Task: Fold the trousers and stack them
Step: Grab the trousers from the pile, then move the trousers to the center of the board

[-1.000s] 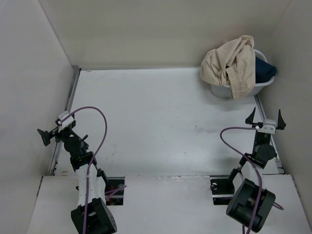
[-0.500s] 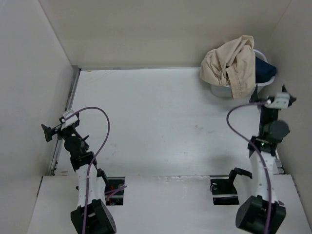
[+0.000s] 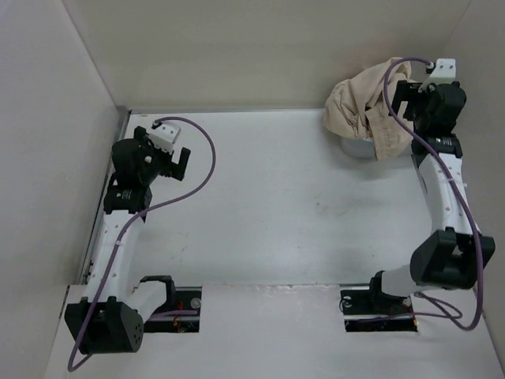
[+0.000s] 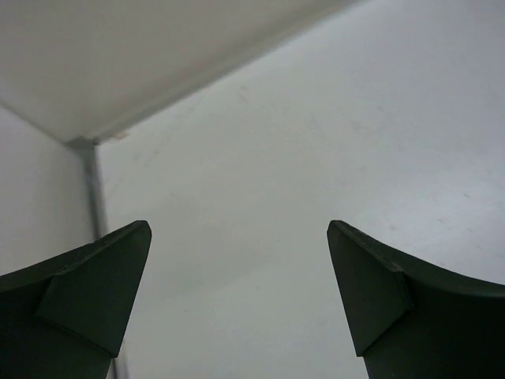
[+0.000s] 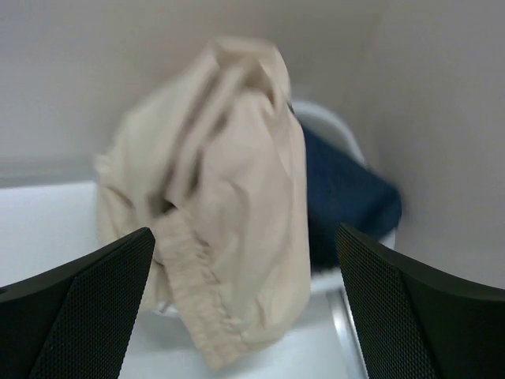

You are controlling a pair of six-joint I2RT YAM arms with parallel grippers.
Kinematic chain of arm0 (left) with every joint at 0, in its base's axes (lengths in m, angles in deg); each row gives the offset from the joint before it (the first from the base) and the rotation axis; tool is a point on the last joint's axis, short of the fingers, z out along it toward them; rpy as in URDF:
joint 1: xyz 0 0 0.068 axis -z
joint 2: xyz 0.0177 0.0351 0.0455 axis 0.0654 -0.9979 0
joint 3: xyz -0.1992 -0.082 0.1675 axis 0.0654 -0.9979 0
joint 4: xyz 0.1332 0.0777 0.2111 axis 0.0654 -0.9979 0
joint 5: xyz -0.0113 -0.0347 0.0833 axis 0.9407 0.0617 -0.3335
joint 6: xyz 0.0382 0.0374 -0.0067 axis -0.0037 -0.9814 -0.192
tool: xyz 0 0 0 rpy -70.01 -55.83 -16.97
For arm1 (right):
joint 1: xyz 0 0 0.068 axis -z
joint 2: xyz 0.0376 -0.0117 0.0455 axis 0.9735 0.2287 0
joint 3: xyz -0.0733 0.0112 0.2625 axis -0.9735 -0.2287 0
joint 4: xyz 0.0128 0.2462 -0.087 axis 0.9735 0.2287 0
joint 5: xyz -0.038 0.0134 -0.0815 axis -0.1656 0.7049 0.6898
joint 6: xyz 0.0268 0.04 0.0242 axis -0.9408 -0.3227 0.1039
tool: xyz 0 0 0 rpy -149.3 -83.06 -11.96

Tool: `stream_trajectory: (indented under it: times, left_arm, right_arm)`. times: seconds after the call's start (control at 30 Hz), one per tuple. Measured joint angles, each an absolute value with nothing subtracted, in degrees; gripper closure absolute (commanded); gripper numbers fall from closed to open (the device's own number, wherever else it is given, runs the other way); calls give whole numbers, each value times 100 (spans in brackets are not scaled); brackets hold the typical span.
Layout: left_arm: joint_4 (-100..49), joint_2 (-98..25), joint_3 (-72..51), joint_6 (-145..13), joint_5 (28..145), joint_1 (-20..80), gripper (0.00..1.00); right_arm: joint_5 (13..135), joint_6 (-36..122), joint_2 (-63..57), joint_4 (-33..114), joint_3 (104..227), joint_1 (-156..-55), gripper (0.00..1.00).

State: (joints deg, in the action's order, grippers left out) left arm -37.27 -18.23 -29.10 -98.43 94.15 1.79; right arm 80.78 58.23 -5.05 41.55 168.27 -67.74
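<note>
One big white table point(image 3: 260, 197) with nothing folded on it yet, so I'd say this is the very first step: getting the garment out and onto the work surface.

Next biggest is the heap in the far right corner. The beige trousers point(image 3: 371, 106) are bunched up and draped over a pale tub point(image 3: 353, 147), spilling down its front rim toward the table. Inside the tub beside them sits a navy garment point(image 5: 347, 197), which isn't part of the job.

The right arm is stretched out to that corner, and from its wrist camera the right gripper point(image 5: 243, 233) points straight at the beige pile with its fingers spread wide and nothing between them. I can't tell if it's touching the cloth; looks like it's just short of it. The left gripper point(image 4: 238, 225) is over at the far left, fingers equally wide, with only bare table under it.

My guess at what the next move needs: come down on a thick fold of the beige fabric, maybe near the gathered edge point(image 5: 193, 296) hanging low at the front, pinch it without snagging the navy piece, then drag the lot out to the middle of the table so both arms can flatten it. The left arm would need to come across to help.
</note>
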Motion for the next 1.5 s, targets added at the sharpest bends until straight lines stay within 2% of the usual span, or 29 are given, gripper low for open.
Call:
stream_trajectory:
  times: [0.2, 0.43, 0.5, 0.6, 0.7, 0.73, 0.77, 1.0, 1.13, 1.3, 1.43, 1.5]
  left_arm:
    - [-5078, -2274, -2912, -9635, 9852, 440, 0]
    - [-5424, -2272, -2965, -9554, 9861, 306, 0]
    - [-5441, -2272, -2967, -9548, 9863, 258, 0]
    - [-5461, -2272, -2967, -9539, 9861, 136, 0]
    - [-5474, -2272, -2969, -9515, 9845, 57, 0]
    - [-5474, -2272, -2971, -9511, 9845, 48, 0]
    - [-5472, -2272, -2986, -9502, 9845, 42, 0]
    - [-5467, -2272, -3000, -9504, 9845, 48, 0]
    - [-5461, -2261, -3000, -9489, 9848, 24, 0]
    - [-5290, -2064, -2997, -9242, 9872, -286, 0]
    - [-4986, -1729, -2997, -8857, 9922, -850, 0]
    - [-4849, -1627, -2997, -8656, 9957, -1158, 0]
  right_arm:
    - [8631, 5045, 918, 5456, 17035, -6667, 0]
    - [8817, 4680, 1655, 5657, 17254, -6702, 1]
    - [8917, 4601, 1922, 5646, 17566, -6702, 33]
    - [8998, 4535, 2042, 5646, 17686, -6706, 57]
    - [9103, 4507, 2018, 5653, 17684, -6728, 75]
    - [9142, 4516, 1992, 5648, 17682, -6748, 85]
    - [9177, 4513, 1950, 5657, 17675, -6767, 100]
    - [9243, 4562, 1185, 5716, 17675, -6964, 100]
    - [9230, 4618, 584, 5814, 18056, -7550, 100]
    - [9208, 4887, 781, 5919, 20217, -9709, 100]
    - [8821, 5445, 1891, 5213, 22825, -11816, 100]
    - [8539, 5619, 2492, 4339, 23808, -12455, 100]
